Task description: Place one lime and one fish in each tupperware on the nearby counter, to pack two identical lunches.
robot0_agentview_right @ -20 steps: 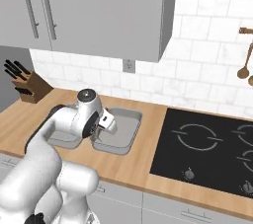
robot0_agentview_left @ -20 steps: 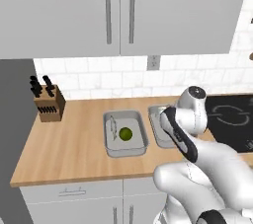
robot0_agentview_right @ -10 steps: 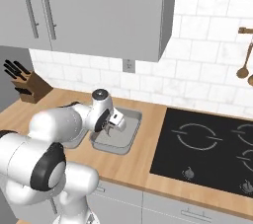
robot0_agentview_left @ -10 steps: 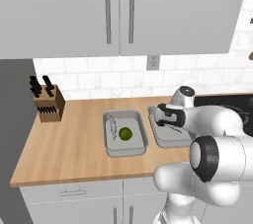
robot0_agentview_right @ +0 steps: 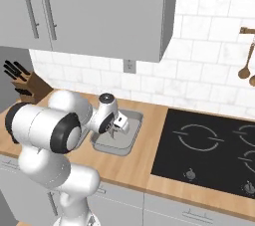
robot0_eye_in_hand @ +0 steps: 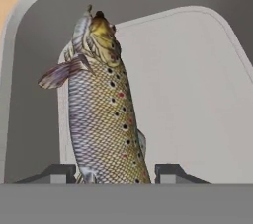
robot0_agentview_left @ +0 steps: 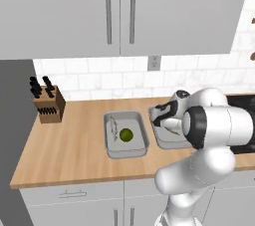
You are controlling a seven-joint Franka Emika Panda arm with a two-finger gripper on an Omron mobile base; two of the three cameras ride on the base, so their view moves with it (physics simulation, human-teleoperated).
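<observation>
My gripper (robot0_eye_in_hand: 116, 171) is shut on a speckled brown fish (robot0_eye_in_hand: 104, 109), which hangs head-down between the finger tips inside the right tupperware (robot0_eye_in_hand: 197, 94), close to its floor. From the left base view the gripper (robot0_agentview_left: 162, 119) sits low over this grey tupperware (robot0_agentview_left: 160, 140). The left tupperware (robot0_agentview_left: 110, 150) holds a green lime (robot0_agentview_left: 126, 134) and a slim pale shape beside it that looks like a fish (robot0_agentview_left: 113, 123). Both containers stand on the wooden counter (robot0_agentview_left: 69, 145). The right base view shows the gripper (robot0_agentview_right: 118, 126) inside the tupperware (robot0_agentview_right: 112, 146); my arm hides the other one.
A knife block (robot0_agentview_left: 49, 104) stands at the counter's back left. The black stovetop (robot0_agentview_right: 209, 145) lies right of the containers. Upper cabinets (robot0_agentview_left: 119, 11) hang above the counter, and wooden utensils (robot0_agentview_right: 246, 65) hang on the tiled wall at far right.
The hand with the fish has come down from above the right tupperware into it, and the arm has folded lower over the counter. The jaws have kept their grip.
</observation>
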